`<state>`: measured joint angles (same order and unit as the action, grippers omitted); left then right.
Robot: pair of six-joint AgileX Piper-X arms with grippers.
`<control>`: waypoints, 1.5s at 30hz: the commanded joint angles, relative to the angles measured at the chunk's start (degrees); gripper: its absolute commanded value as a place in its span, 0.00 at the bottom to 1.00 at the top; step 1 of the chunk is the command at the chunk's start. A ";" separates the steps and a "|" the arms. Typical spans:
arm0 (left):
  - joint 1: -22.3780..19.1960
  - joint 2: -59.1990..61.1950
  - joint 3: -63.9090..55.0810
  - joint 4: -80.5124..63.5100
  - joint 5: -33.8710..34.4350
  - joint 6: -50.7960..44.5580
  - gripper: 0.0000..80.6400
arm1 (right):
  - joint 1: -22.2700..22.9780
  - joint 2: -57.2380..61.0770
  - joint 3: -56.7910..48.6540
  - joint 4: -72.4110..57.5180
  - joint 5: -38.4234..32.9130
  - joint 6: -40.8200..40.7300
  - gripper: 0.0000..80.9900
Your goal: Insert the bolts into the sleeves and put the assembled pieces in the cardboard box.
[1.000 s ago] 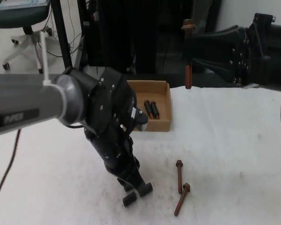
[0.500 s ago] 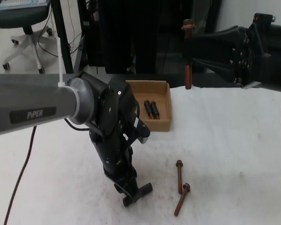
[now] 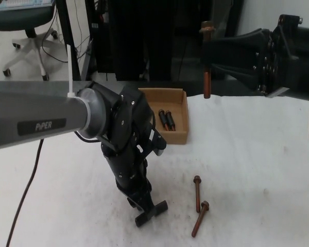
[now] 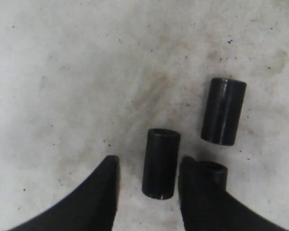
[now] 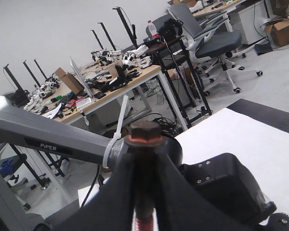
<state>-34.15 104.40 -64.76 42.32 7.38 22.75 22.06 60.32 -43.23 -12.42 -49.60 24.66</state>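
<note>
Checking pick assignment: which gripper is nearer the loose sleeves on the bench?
Left. The left gripper is down at the bench, its open fingers either side of one sleeve. The right gripper is high up by the bench's far edge, holding a bolt.

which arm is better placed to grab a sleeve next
Left. Its claw is low over the bench, open astride a black sleeve; the right claw is raised, shut on a bolt.

Office chair (image 3: 16, 19), cluttered workbench (image 5: 130, 83)
</note>
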 commanded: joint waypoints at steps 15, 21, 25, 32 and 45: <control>-0.21 2.57 -0.43 1.52 -0.98 0.42 0.47 | -0.28 -0.58 -0.40 -0.27 -1.42 0.32 0.01; -1.36 2.57 -0.43 1.52 -0.98 0.14 0.47 | -0.28 -0.58 -0.40 -0.27 -1.42 0.32 0.01; -1.88 2.57 -0.43 0.44 -0.98 0.14 0.47 | -0.28 -0.58 -0.40 -0.27 -1.42 0.21 0.01; -2.01 2.57 -0.43 0.67 -0.98 0.14 0.24 | -0.28 -0.58 -0.40 -0.27 -1.42 0.21 0.01; -1.22 -2.27 -1.73 -2.60 -8.17 -2.92 0.00 | -4.97 -0.58 -0.40 -1.02 -1.31 0.21 0.01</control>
<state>-35.82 105.33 -65.49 42.05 1.02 21.46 18.05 60.32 -43.23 -12.42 -50.77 24.66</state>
